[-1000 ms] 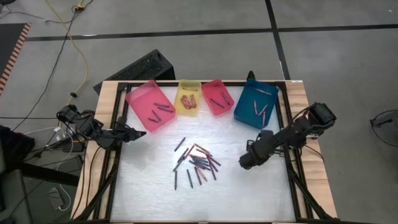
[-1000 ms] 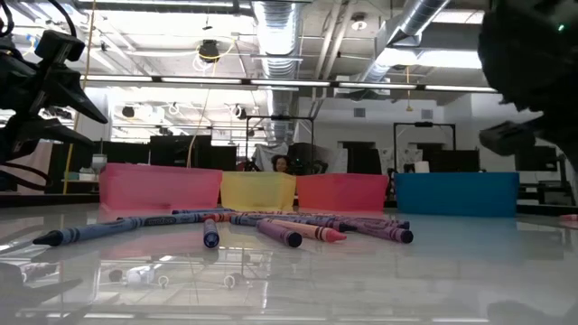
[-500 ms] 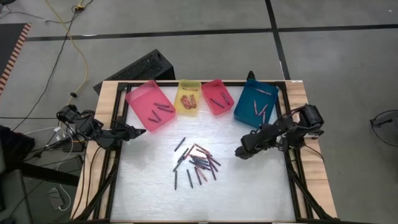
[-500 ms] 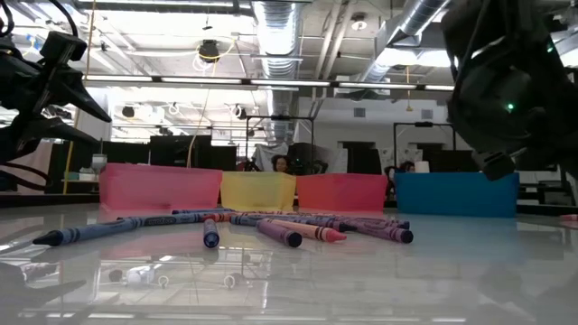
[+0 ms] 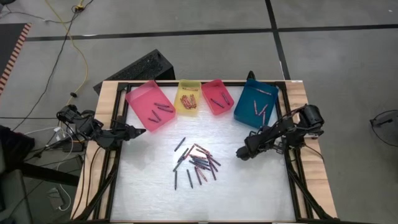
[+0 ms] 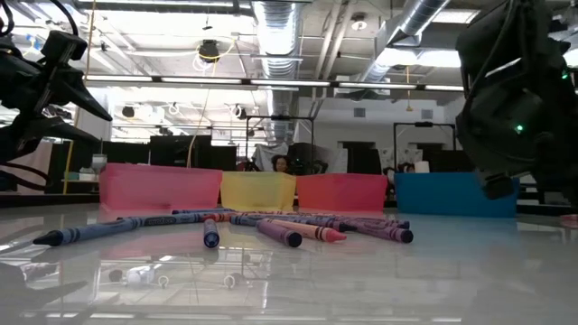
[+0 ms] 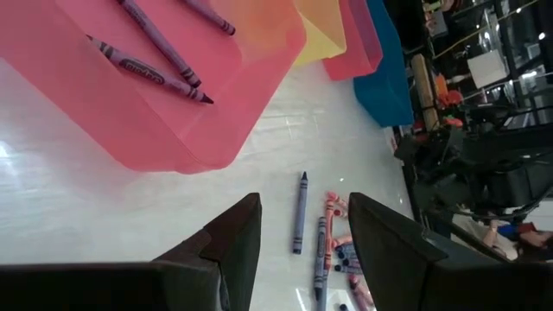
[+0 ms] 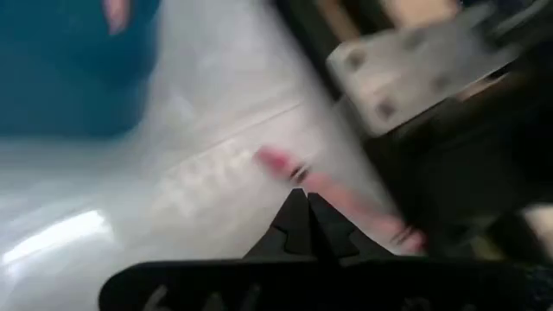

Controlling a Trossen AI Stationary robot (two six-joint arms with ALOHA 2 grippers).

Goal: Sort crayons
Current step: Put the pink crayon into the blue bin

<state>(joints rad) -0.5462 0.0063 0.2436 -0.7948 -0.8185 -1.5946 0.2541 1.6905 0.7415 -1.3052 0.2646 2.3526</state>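
Thin wax crayons [image 5: 198,163] lie piled mid-table, near four plastic trays [image 5: 149,104]. Right gripper [image 5: 243,152], fingers together and empty, hovers beside pile; should spread before descending on one outlying crayon. Left gripper [image 5: 138,131] waits, fingers apart.

Four plastic trays are being shown in a row along the far edge of the white table [image 5: 249,193]. Taking the yellow tray [image 5: 188,98] as the landmark, the large pink tray [image 5: 149,104] is lying just to its left, turned at an angle. The small red tray [image 5: 217,96] is sitting just to its right, and the blue tray [image 5: 256,104] is standing beyond that. A yellow cable [image 5: 79,43] is trailing over the grey floor well left of the yellow tray.
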